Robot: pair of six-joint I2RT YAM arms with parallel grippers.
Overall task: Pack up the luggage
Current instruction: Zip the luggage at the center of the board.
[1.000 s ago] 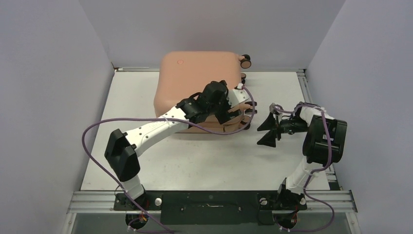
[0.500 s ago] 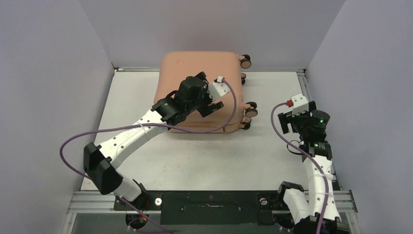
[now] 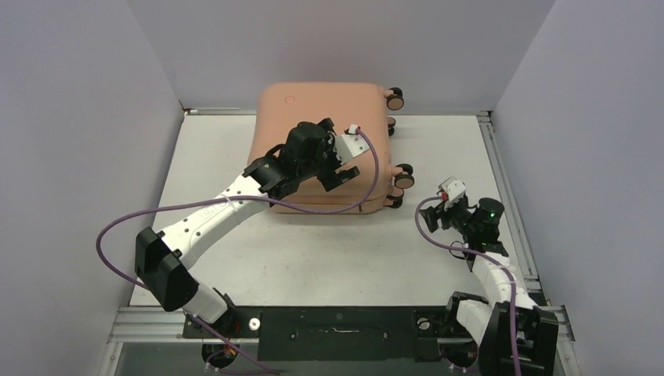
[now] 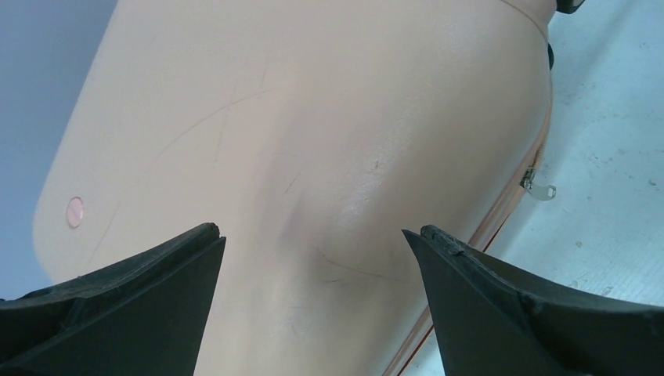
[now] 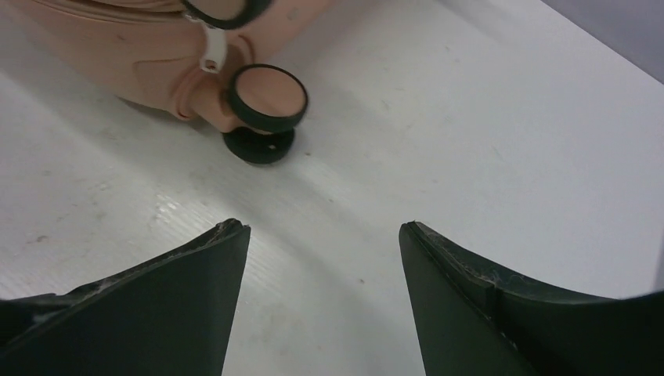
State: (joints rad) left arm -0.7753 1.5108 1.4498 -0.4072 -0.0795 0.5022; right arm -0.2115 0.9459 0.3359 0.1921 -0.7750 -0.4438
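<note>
Item: luggage [image 3: 321, 141], peach-pink hard shell, upper centre of the top view, toward the far edge of the white table [image 3: 329, 251]. Lies flat on one broad side, lid down, no lining or contents on show. Judged by the wheels [image 3: 401, 175] ranged down its right edge: base end points to the right of the frame, top end to the left, long axis therefore probably left to right, though the outline reads nearly square from above. Red round logo [image 3: 290, 99] at the upper left corner of the upper face. Left gripper [image 4: 313, 235]: released, jaws spread wide, poised over the middle of the upper shell; contact with the shell not determinable. Right gripper [image 5: 321, 227]: likewise released and holding nothing, low over bare table at the lower right of the top view, aimed at the near-right wheel pair, apart from it. Step in hand, as a judgement: closing, with the filling apparently done and only the seam left to secure. Zip pull [image 4: 540, 188] hangs at the right edge of the left wrist view beside the seam; zipped or not, unclear. Next move calls for steadying the shell from above and pinching that small tab with a narrowed, finely aligned grip, then following the seam round the rounded corners.
</note>
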